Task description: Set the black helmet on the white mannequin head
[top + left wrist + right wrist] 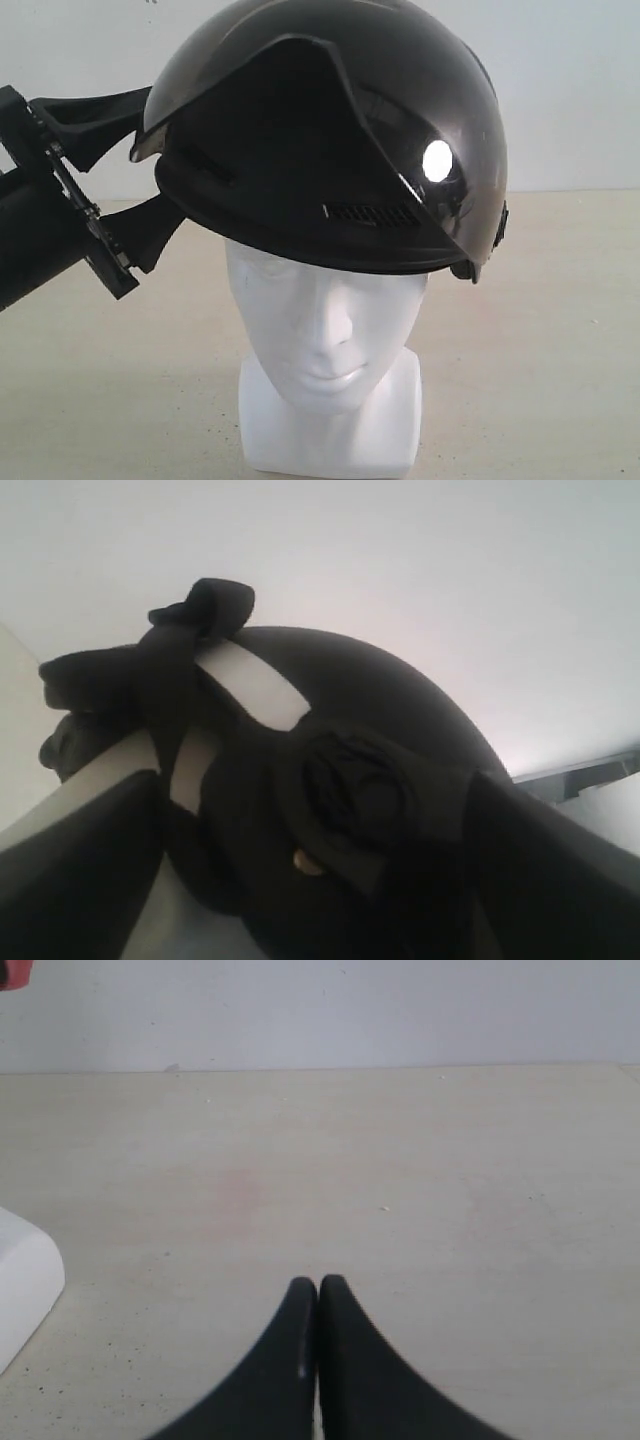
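Observation:
The black helmet [330,120] sits tilted over the crown of the white mannequin head [320,330], its rim higher on the left, its smoky visor raised. My left gripper [165,150] reaches in from the left, one finger above and one below the helmet's side edge, shut on it. In the left wrist view the helmet [380,710] with its black strap [190,640] fills the space between my left gripper's [315,780] fingers. My right gripper [318,1282] is shut on nothing, low over the table, out of the exterior view.
The head's blocky base [330,430] stands on a beige table [540,340] with a white wall behind. A corner of that white base [25,1280] shows in the right wrist view, and a small red object [10,970] at the frame edge.

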`<action>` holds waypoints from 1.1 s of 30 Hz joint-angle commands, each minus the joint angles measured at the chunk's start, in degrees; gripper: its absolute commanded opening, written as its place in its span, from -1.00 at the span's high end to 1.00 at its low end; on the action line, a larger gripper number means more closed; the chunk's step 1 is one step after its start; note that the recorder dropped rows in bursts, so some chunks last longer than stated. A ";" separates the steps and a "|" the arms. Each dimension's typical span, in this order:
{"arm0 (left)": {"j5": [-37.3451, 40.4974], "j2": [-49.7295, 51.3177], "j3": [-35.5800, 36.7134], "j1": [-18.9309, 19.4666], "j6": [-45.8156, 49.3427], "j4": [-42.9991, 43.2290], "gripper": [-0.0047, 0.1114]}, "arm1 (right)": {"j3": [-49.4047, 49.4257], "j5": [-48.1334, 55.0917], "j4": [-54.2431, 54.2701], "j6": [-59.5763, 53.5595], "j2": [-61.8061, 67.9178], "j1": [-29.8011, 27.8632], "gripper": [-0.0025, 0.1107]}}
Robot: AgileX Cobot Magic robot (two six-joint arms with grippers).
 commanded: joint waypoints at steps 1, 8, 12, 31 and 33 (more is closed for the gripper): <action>-0.16 -0.36 -0.14 0.63 0.61 3.54 -0.41 | -0.03 -0.21 -0.49 -0.24 -0.31 -0.45 0.96; -0.16 -1.53 2.78 4.31 0.61 6.17 -0.41 | -0.03 -0.21 -0.49 -0.24 -0.31 -0.45 0.96; -0.16 -4.15 2.78 7.80 0.61 8.36 -0.41 | -0.03 -0.21 -0.49 -0.24 -0.31 -0.45 0.96; -0.16 -15.49 2.82 30.20 -2.41 25.03 0.84 | -0.03 -0.21 -0.49 -0.24 -0.31 -0.45 0.96; -0.16 -15.49 2.82 30.20 -2.85 25.03 0.84 | -0.03 -0.60 -0.93 -1.53 -0.31 -0.45 0.96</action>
